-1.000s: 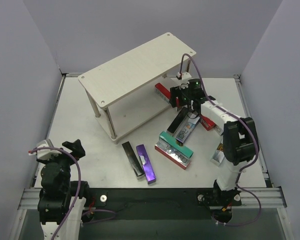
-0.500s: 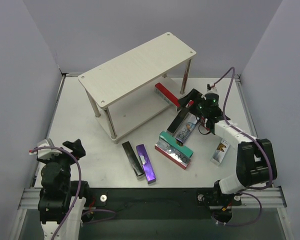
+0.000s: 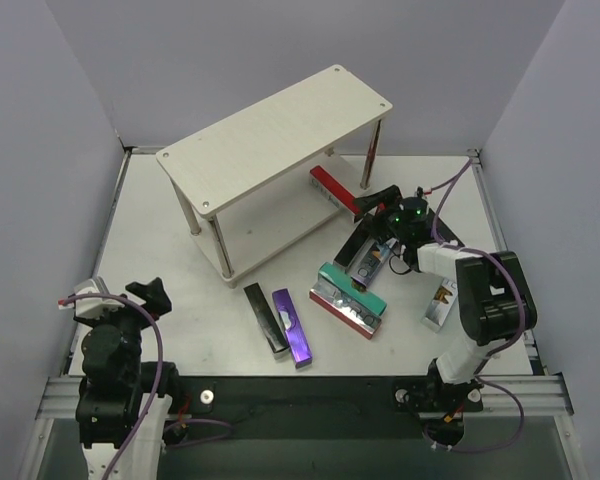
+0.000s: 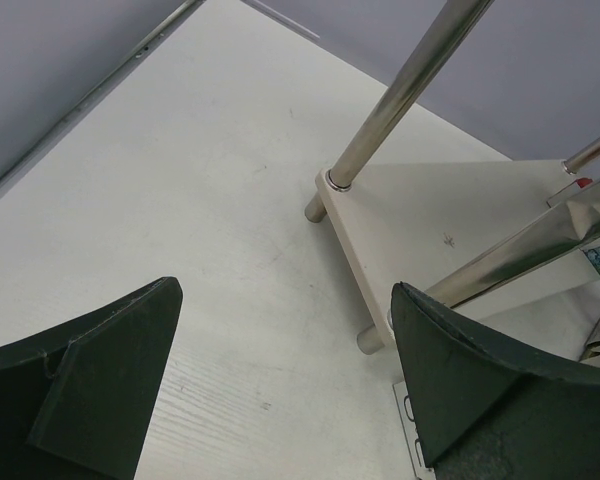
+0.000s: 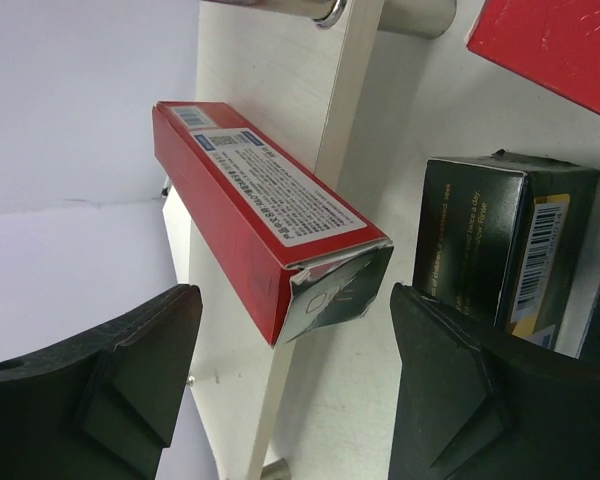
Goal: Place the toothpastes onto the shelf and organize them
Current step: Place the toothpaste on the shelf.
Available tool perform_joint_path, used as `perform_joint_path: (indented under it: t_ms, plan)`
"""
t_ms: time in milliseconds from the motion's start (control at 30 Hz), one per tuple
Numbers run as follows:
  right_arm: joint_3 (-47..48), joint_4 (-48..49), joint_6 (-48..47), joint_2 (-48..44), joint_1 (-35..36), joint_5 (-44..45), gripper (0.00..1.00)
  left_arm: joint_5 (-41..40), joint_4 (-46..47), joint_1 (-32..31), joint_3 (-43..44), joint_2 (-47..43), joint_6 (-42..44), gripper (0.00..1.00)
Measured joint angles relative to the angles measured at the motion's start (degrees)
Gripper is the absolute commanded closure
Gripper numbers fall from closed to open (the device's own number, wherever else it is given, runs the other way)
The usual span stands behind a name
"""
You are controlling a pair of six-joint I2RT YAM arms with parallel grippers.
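Now: right gripper open at the red carton on the shelf's lower board

Your right gripper point(image 5: 292, 295) stands with its jaws spread wide and holds nothing. Seen from its wrist camera, the red carton point(image 5: 260, 205) lies on the lower board of the shelf point(image 3: 280, 135). The carton's silver end flap pokes past the board's edge and faces the gap between the fingers point(image 5: 110, 370), and neither finger touches it. Just beside that end, on the table point(image 3: 170, 250), lies a black carton point(image 5: 495, 240) with a barcode on its end face.

From overhead, you see more cartons lying loose on the table in front of the shelf. A teal carton point(image 3: 352, 288) lies near the right arm. A purple carton point(image 3: 294, 328) and a second black carton point(image 3: 263, 318) lie side by side, nearly touching.

Your left gripper point(image 4: 285, 290) hangs high over the table at the near left corner, well apart from every carton. Its jaws are spread as wide as they go, with nothing between them, and it points toward a metal leg point(image 4: 410, 85) of the shelf.
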Motion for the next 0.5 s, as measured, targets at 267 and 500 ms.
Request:
perform_joint_path:
  t_ms: [267,500]
  plan:
    - [0.02,5.11,5.53,4.44,0.00,-0.02,0.24,0.13,0.26,0.00,-0.17,0.00,0.02,0.03]
    - [0.07,8.76,8.44,6.62,0.04,-0.22,0.24,0.15,0.26,0.00,-0.42,0.00,0.07,0.03]
